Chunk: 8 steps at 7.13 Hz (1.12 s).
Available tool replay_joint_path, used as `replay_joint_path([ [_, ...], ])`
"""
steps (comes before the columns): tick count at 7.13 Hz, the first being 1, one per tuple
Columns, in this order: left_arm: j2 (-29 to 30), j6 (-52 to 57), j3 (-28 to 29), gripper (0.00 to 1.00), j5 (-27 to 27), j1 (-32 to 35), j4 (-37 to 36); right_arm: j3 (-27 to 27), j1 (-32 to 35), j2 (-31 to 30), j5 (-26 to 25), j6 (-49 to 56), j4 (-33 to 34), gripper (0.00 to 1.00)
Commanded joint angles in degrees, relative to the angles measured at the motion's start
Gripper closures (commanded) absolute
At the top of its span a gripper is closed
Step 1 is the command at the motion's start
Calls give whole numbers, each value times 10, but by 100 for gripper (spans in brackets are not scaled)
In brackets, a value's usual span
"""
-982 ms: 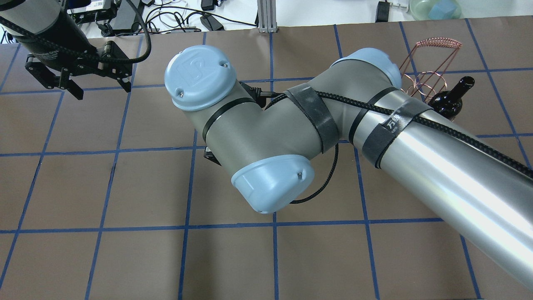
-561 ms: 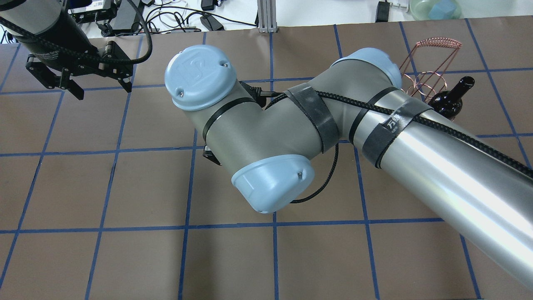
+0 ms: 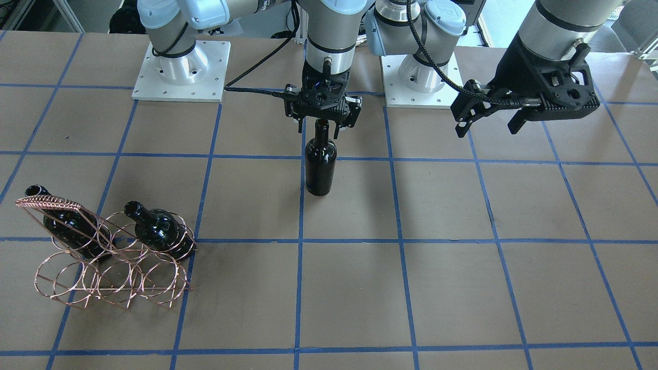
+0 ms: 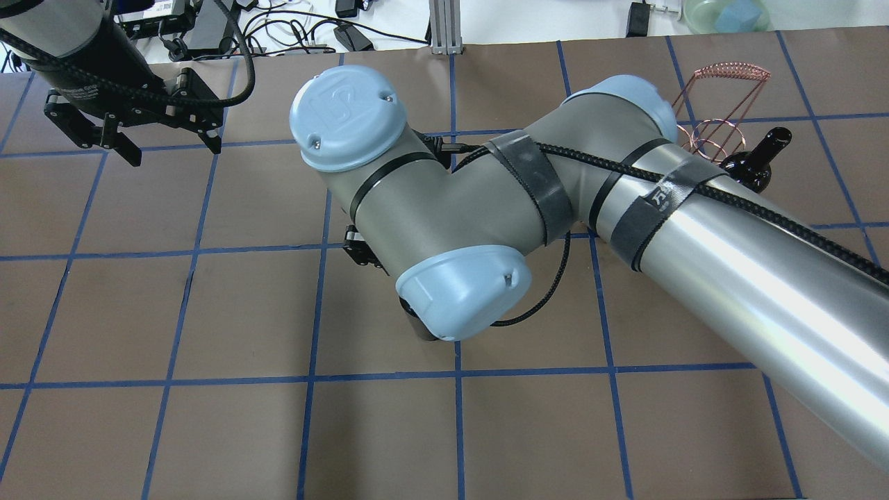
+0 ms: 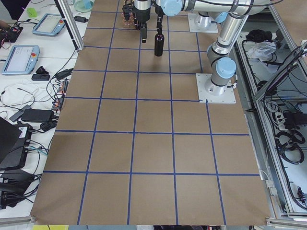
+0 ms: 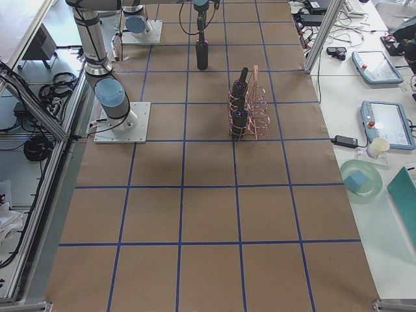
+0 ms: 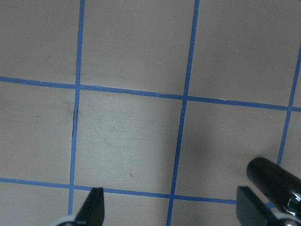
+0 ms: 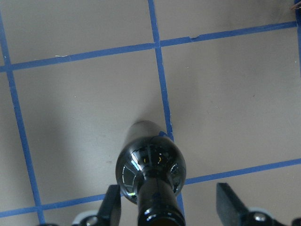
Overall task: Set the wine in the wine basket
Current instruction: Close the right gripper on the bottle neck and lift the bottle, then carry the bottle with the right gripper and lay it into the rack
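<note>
A near-black wine bottle point(image 3: 320, 167) stands upright on the table's middle, also in the right side view point(image 6: 202, 55). My right gripper point(image 3: 320, 127) is open, its fingers either side of the bottle's neck point(image 8: 157, 209) with gaps showing in the right wrist view; its arm hides it in the overhead view. The copper wire wine basket point(image 3: 113, 262) stands far to my right with two identical bottles point(image 3: 157, 228) point(image 3: 67, 221) in its rings. It shows in the overhead view point(image 4: 722, 97) too. My left gripper point(image 3: 486, 128) hangs open and empty above the table, far from everything.
The brown table point(image 3: 462, 288) has a blue tape grid. The right arm's elbow and wrist point(image 4: 444, 208) block much of the overhead view. Cables and boxes point(image 4: 278, 28) lie past the far edge. Tablets and a green bowl point(image 6: 363, 179) sit on the side bench.
My right arm's wrist has shifted slightly to the right in the overhead view. My left arm and the basket have not moved.
</note>
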State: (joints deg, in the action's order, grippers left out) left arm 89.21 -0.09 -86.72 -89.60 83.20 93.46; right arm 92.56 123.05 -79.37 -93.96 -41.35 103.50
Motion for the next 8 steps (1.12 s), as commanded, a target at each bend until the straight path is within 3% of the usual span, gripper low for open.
replay_joint_path([
  [1, 0, 0, -1, 0, 1, 0, 1, 1, -3, 0, 4, 11, 2, 71],
  [3, -3, 0, -5, 0, 3, 1, 1, 1, -3, 0, 4, 11, 2, 82],
  [6, -6, 4, -7, 0, -2, 13, 3, -9, -31, -24, -3, 61, 9, 87],
  [8, -7, 4, -8, 0, -1, 14, 2, -9, -115, -83, 0, 177, -75, 93],
])
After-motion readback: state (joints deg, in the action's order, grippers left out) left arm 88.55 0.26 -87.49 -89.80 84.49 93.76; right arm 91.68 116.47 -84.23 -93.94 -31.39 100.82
